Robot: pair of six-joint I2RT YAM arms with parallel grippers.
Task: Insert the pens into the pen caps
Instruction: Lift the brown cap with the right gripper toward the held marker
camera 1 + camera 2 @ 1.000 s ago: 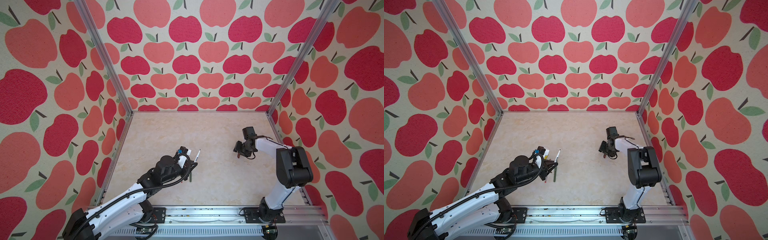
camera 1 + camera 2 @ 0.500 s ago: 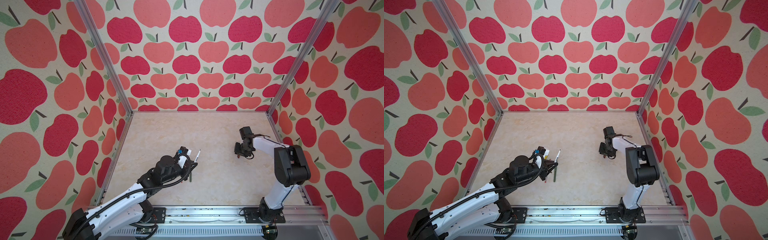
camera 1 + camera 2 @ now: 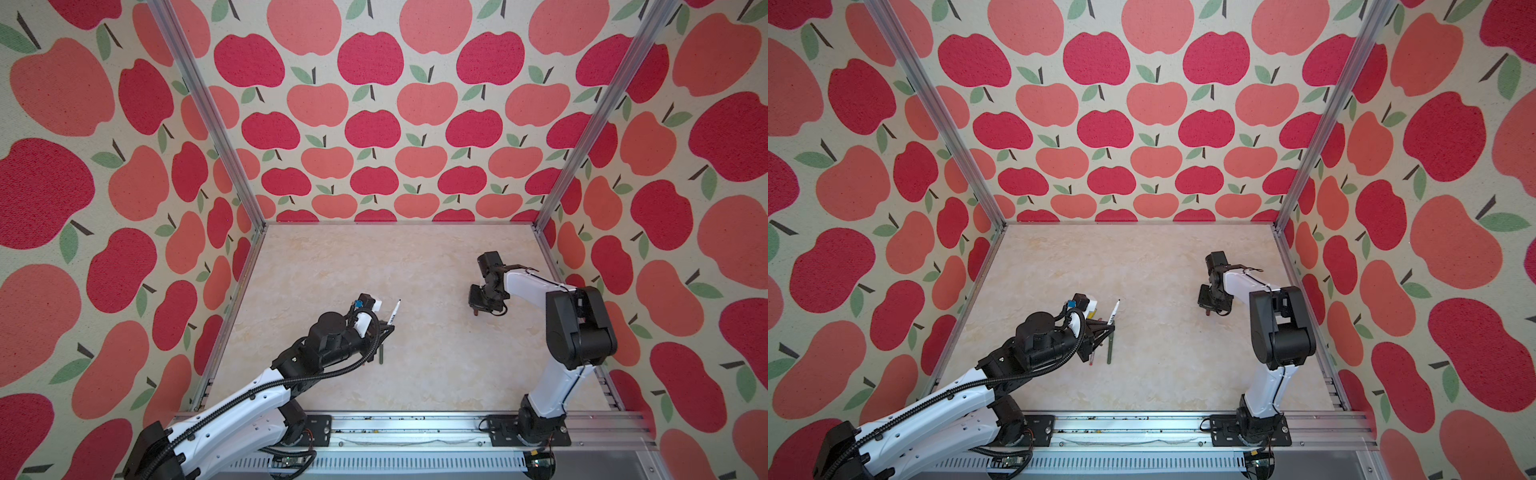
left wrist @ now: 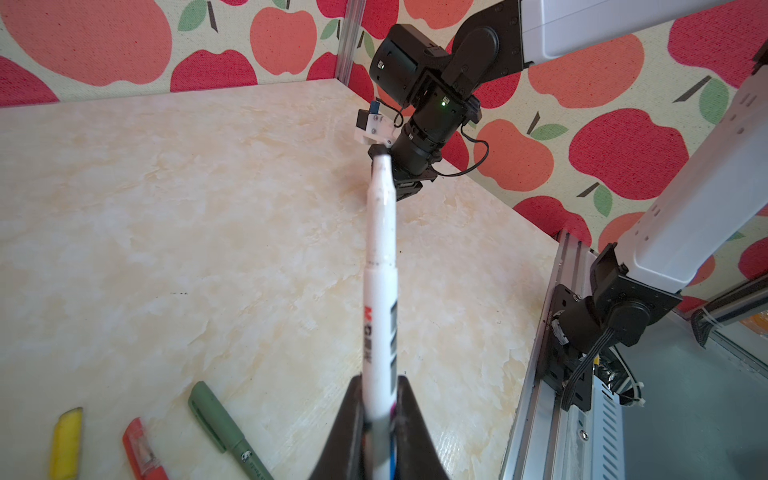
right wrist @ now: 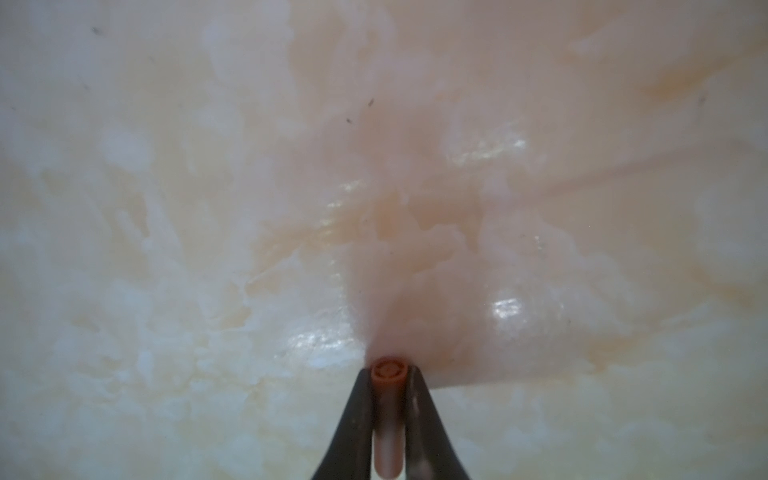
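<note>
Near edge: the rail [image 3: 415, 434] ran along the front of the surface [image 3: 436, 374], with both arm bases bolted to it.

Left of centre, near: three items lay side by side on the surface, seen in the left wrist view. They were a yellow piece [image 4: 66, 442] (cut off by the frame edge; could not tell pen from cap), a red pen [image 4: 143, 451] and a dark green pen [image 4: 224, 432] with a clip. In both top views the dark green pen [image 3: 381, 353] lay lengthwise, near to far, just on the near side of the left tool's tips.

Left tool [image 4: 379, 388]: fingers together, clamped on the lower barrel of the white pen [image 4: 380, 270]. The pen was held off the surface and tilted, its dark tip pointing far and slightly right. In both top views it jutted out past the tool [image 3: 1113, 312].

Farther and to the right, well apart from the lying pens: the right tool [image 5: 388, 376] was lowered close to the surface and pointed down. It was clamped on the brown cap [image 5: 388, 371]. The cap sat between the two fingers, and its round end showed an inner ring. Whether it touched the surface could not be told. In a top view it showed only as a small brown nub [image 3: 476, 312] under the tool.

Far side: the surface ran on to the apple-print back wall [image 3: 395, 124].
</note>
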